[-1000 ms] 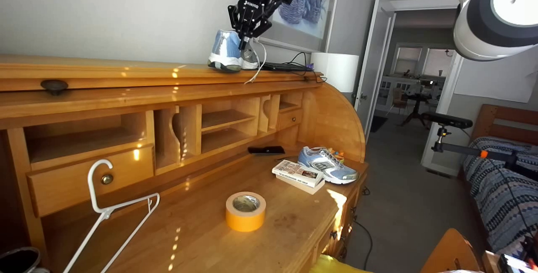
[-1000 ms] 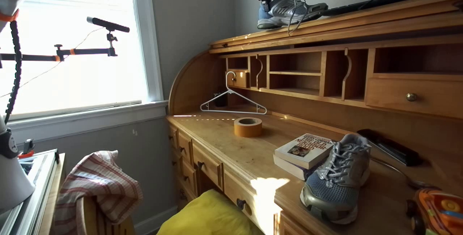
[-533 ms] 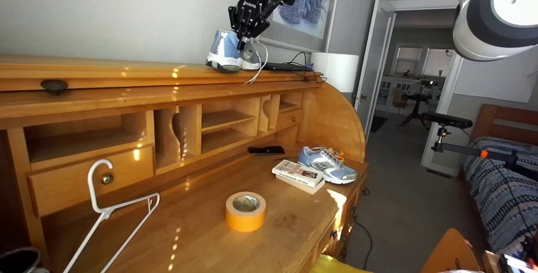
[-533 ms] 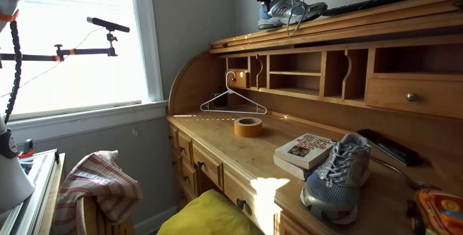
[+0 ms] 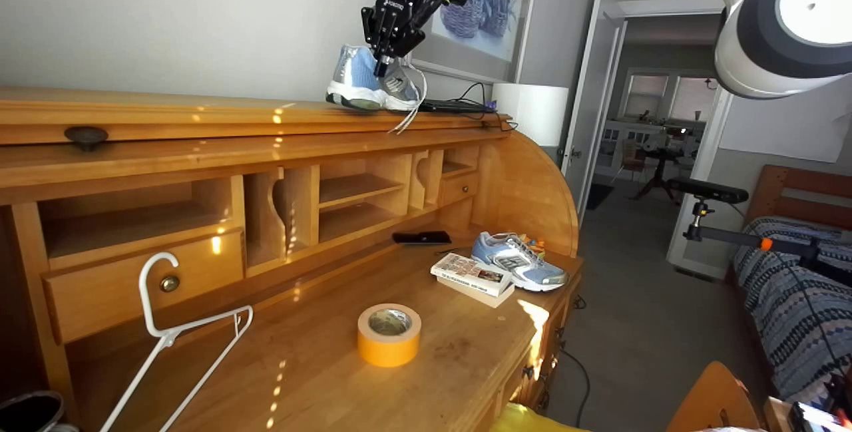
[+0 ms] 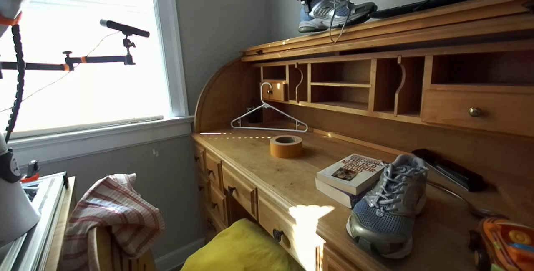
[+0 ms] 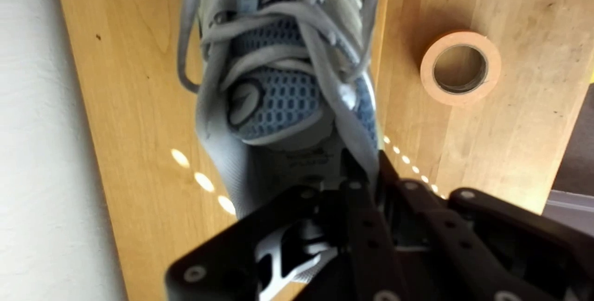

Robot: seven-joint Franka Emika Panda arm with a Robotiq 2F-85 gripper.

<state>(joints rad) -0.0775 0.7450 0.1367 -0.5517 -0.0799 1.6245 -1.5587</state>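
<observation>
My gripper (image 5: 381,67) points down over the top ledge of the wooden desk. It also shows in an exterior view (image 6: 307,8). Its fingers are closed around the side collar of a blue and grey running shoe (image 5: 358,79), near the heel. The shoe lies on the ledge in both exterior views (image 6: 333,12), laces loose. In the wrist view one finger is inside the shoe (image 7: 283,101) and one outside, with the collar pinched between them. I cannot tell whether the sole fully rests on the ledge.
The desk top holds an orange tape roll (image 5: 389,351), books (image 6: 350,175), a second shoe (image 6: 388,204), a white hanger (image 6: 271,129) and a toy car (image 6: 507,241). A black keyboard (image 6: 459,1) lies beside the held shoe. A wall stands behind the ledge.
The gripper has moved very slightly. The held shoe has turned a little, showing more of its side, and its loose laces have shifted. Everything else is still.
</observation>
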